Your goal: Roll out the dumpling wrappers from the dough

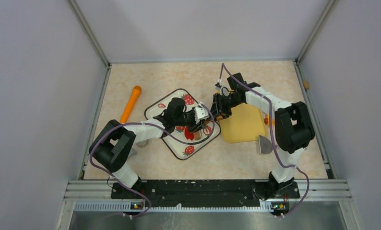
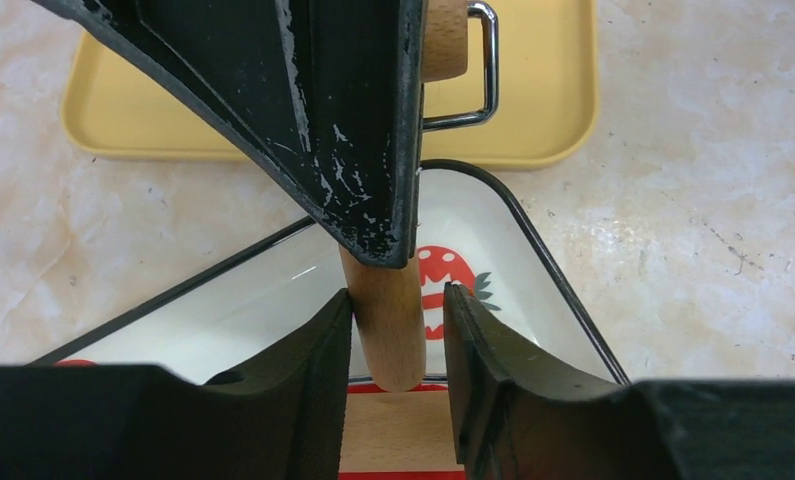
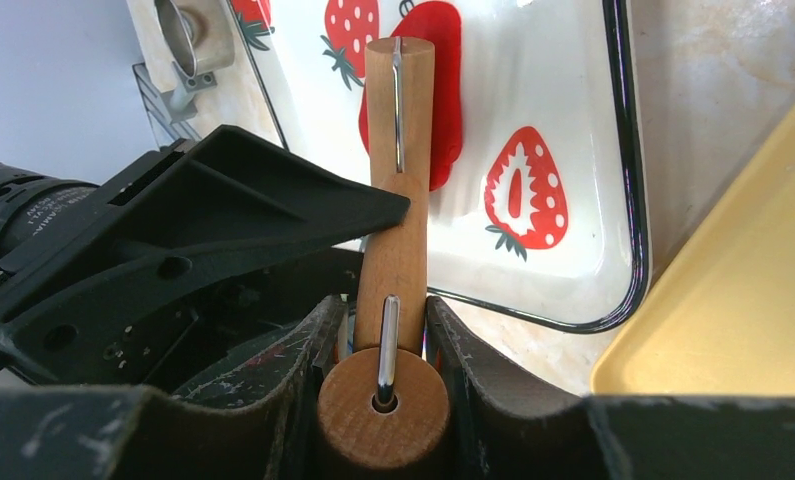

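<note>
The dough (image 3: 445,95) is a flat red blob lying on the strawberry-printed tray (image 3: 573,150), partly behind a wooden roller (image 3: 398,220); from above the dough (image 1: 189,120) shows under the left arm. My right gripper (image 3: 383,303) is shut on the roller by its drum end (image 3: 383,405). The roller's handle (image 2: 388,320) reaches between the fingers of my left gripper (image 2: 398,295), which stands open: the left finger touches the wood and the right one is apart from it. Both grippers (image 1: 200,115) (image 1: 220,108) meet over the tray's right corner. The dumpling wrappers are out of view.
A yellow board (image 1: 243,123) lies right of the tray, with a grey scraper (image 1: 265,143) at its near corner. An orange stick (image 1: 131,103) rests at the left. A round metal cutter (image 3: 188,35) stands at the tray's front left. Under my left jaws sits a wooden piece (image 2: 403,430).
</note>
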Available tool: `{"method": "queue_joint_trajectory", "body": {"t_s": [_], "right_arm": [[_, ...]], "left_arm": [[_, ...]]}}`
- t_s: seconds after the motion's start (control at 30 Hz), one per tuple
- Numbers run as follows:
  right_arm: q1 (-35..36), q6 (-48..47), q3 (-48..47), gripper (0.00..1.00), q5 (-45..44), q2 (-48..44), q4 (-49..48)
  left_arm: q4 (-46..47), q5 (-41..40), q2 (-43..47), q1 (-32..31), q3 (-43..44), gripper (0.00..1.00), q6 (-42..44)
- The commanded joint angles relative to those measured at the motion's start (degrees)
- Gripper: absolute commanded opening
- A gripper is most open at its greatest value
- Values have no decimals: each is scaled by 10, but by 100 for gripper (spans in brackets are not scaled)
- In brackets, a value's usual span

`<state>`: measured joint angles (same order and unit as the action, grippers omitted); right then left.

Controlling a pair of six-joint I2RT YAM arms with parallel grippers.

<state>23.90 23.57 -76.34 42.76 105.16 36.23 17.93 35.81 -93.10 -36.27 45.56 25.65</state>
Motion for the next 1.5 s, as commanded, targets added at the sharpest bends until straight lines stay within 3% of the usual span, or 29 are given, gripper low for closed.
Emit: {"method": "queue_joint_trajectory", "body": {"t_s": [0.0, 0.3, 0.5, 1.1, 1.47], "right_arm": [[10, 1, -14, 0, 2, -15, -15], [33, 6, -5, 0, -24, -2, -26], [51, 6, -16, 0, -38, 19, -32], [95, 14, -37, 0, -52, 87, -73], [111, 24, -61, 0, -37, 108, -98]], "left_arm": [[-2, 19, -10, -1, 27, 39, 29], [-5, 21, -12, -4, 4, 19, 33], [26, -5, -3, -5, -36, 0, 18], [-12, -70, 49, -5, -98, 0, -10], [-74, -76, 80, 4, -83, 0, -11]]}}
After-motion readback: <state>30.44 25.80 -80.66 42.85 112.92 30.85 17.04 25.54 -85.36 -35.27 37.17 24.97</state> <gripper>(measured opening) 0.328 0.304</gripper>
